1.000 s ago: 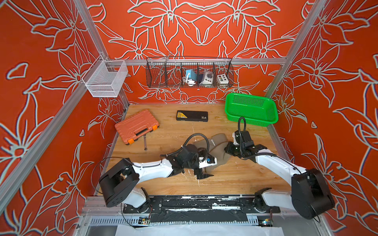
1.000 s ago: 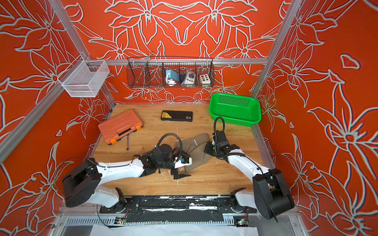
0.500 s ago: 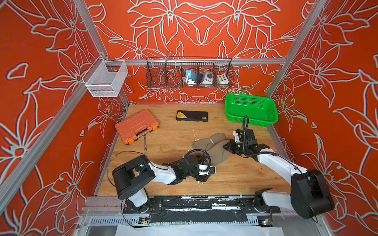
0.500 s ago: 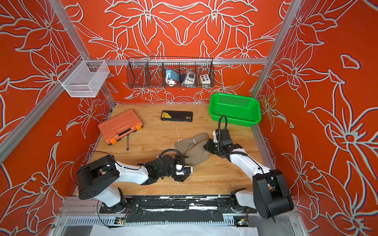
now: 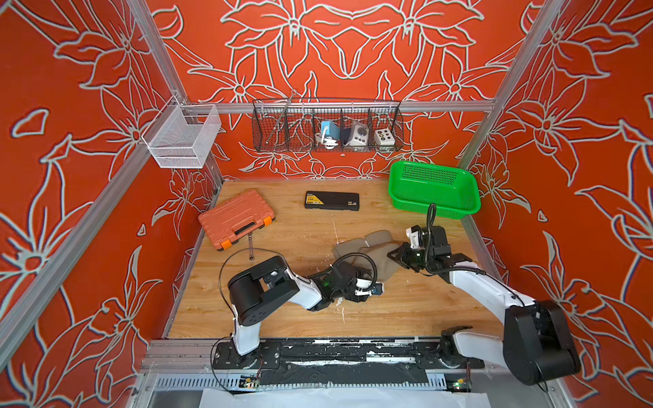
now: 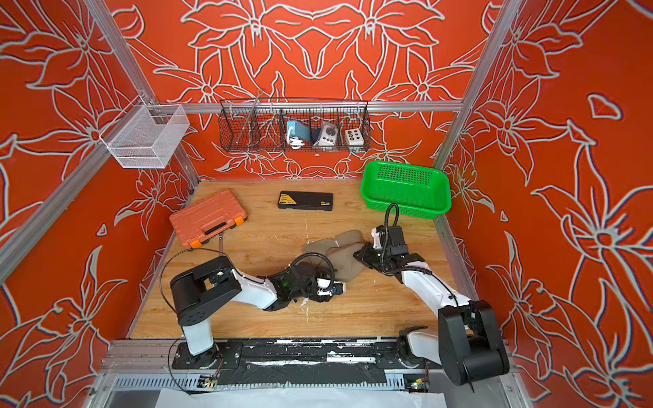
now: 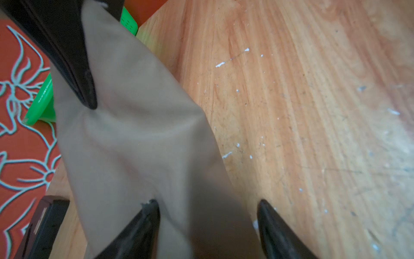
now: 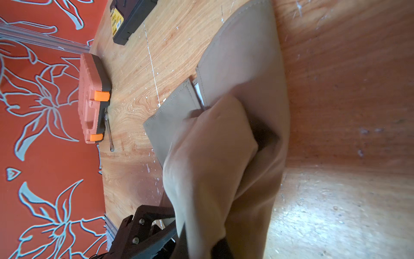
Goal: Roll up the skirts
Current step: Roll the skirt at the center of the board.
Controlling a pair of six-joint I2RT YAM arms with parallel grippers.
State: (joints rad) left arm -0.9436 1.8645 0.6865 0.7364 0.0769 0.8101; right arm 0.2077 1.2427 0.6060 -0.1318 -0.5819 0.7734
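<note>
One taupe skirt, matte, bunched: right tool pinches it; left tool seemingly spread astride its edge

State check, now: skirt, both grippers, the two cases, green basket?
skirt: crumpled, not rolled, one end lifted.
left gripper: open, jaws apart with a skirt edge between them.
right gripper: shut on skirt.
orange tool case: closed, lying flat.
black case: closed, lying flat.
green basket: upright, looks empty.

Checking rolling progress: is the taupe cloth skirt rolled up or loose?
Loose, not rolled: the taupe cloth skirt lies crumpled, one flat panel spread on the wooden table.
</note>
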